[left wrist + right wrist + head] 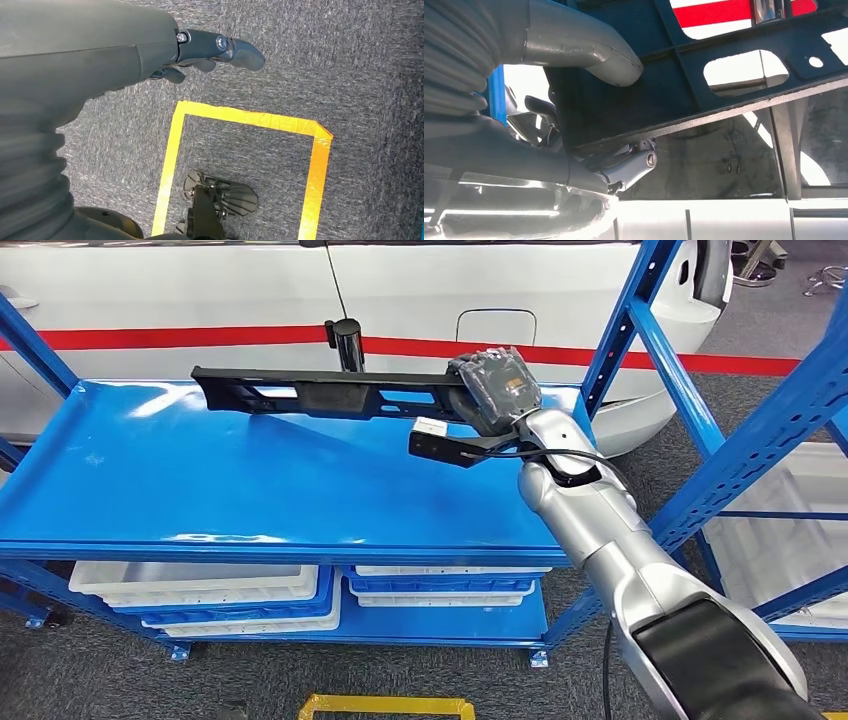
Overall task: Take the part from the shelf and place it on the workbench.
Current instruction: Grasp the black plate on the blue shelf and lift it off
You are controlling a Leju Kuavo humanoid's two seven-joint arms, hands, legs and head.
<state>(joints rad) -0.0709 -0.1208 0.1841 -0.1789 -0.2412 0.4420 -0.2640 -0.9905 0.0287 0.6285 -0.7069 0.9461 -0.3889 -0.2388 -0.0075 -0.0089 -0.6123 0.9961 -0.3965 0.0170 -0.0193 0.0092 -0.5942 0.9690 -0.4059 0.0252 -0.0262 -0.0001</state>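
My right hand grasps the part, a long black plastic panel with cut-out holes, by its near end; in the right wrist view my thumb lies across one face of it and my fingers curl under its edge. The part stretches away from my hand to my left, held just above the blue shelf. Just beyond the part stands a black post, and behind that a white car with a red barrier belt stretched in front of it. To the right of my hand a blue upright of the rack stands close by. Below my hand, under the shelf, lie white trays. My left hand hangs over grey carpet with its fingers loosely curled and nothing in them, above a rectangle of yellow tape. I can read no writing anywhere.
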